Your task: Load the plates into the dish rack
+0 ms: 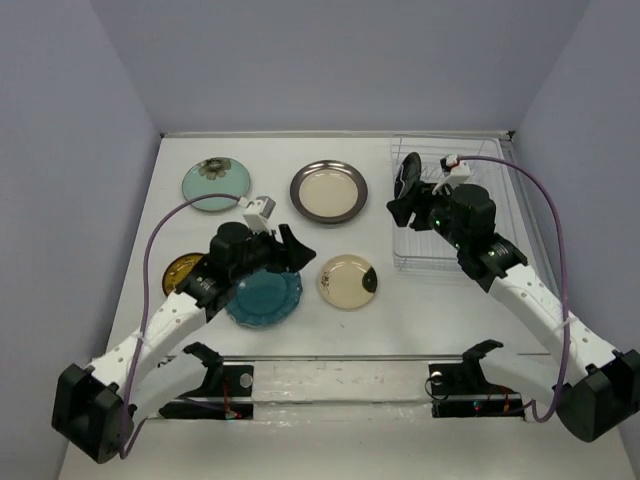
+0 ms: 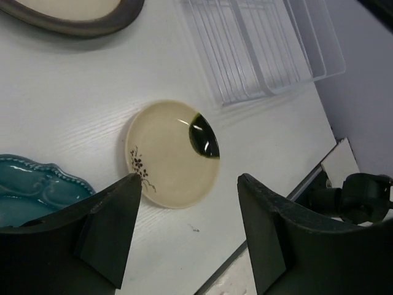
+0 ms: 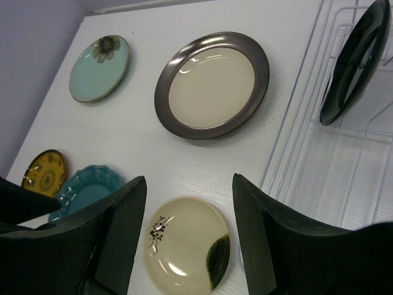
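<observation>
The white wire dish rack stands at the right, and a glossy black plate stands on edge in it. On the table lie a mint plate, a silver-rimmed plate, a cream plate, a scalloped teal plate and a yellow-orange plate. No dark grey plate shows. My left gripper is open and empty, above the table between the teal and cream plates. My right gripper is open and empty at the rack's left side, close to the black plate.
A metal rail with two black clamps runs along the table's near edge. Grey walls close in the back and both sides. The rack reaches almost to the right wall.
</observation>
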You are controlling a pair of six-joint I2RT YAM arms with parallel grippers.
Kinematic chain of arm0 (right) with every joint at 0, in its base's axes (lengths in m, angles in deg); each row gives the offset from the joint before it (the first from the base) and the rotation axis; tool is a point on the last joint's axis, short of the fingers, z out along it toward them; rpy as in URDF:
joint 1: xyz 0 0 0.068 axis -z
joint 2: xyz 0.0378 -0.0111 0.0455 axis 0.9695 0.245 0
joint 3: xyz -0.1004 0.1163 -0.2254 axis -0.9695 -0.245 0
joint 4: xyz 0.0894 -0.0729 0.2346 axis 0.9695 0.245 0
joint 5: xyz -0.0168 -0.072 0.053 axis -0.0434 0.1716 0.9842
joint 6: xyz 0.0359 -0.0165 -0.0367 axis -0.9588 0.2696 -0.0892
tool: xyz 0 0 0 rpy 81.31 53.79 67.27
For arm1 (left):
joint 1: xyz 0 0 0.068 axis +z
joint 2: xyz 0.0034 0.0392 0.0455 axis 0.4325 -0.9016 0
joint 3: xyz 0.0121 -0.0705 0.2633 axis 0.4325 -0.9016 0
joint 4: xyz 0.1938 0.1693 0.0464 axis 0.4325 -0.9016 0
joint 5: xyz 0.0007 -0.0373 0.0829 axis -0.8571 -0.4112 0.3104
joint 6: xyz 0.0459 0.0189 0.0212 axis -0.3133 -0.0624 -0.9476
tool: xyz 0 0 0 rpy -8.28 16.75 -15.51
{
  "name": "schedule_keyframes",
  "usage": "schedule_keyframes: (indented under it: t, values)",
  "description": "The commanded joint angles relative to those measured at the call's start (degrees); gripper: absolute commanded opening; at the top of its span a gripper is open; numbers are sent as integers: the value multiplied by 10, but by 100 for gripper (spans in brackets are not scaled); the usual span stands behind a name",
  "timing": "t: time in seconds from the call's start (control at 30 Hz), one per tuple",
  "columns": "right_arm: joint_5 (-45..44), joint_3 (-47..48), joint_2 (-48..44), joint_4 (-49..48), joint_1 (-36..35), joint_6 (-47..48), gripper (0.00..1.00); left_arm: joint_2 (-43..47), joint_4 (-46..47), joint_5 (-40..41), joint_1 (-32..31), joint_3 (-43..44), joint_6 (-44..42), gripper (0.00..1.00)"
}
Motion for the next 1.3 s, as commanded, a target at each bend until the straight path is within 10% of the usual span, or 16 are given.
schedule_keyframes:
  t: [0.0,0.73,0.93,1.27]
  values:
    - [41,-18,-34,-61,-1,-16,63,-125,40,98,-91,32,8,75]
    - [69,-40,-59,-40,-1,-19,63,-440,26,123,-124,156,-79,61]
    - [61,-44,-54,-38,-1,-23,63,-430,30,146,-130,147,-83,9]
    - [150,-11,-6,-29,-1,19,86,-230,2,205,-130,92,-64,6]
